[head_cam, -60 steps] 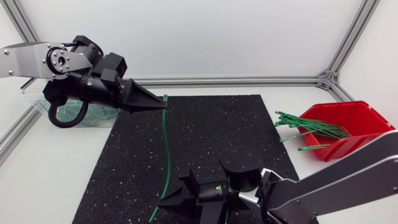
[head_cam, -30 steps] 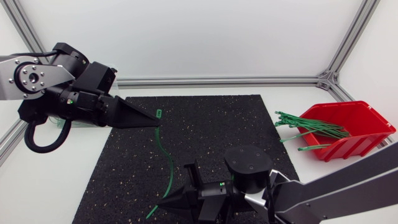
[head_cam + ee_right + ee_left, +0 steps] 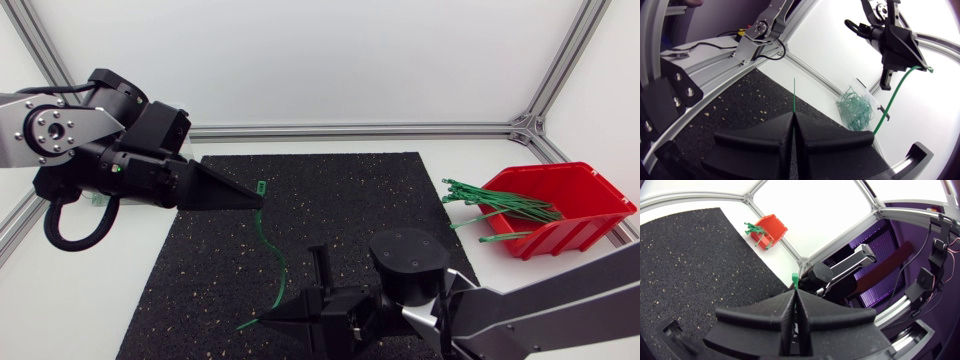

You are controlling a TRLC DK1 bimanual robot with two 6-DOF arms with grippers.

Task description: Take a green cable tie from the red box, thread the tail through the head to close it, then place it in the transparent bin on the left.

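We hold one green cable tie (image 3: 277, 262) between both arms, above the black mat (image 3: 380, 200). The left gripper (image 3: 256, 198), coming in from the left, has its fingers pressed together on the tie's head end; the small square head pokes out just past the fingertips. The right gripper (image 3: 268, 320), near the front edge, pinches the tail end, and a thin green tip projects ahead of its closed fingers. The strap curves loosely between them.

More ties lie in the red box (image 3: 590, 195) at far right. The transparent bin (image 3: 871, 95), holding finished ties, sits beyond the left gripper.

The tie looks very light, thin and springy, probably slick. We judge the best grip is close behind the head and close behind the tail tip, so each end stays steady for threading.
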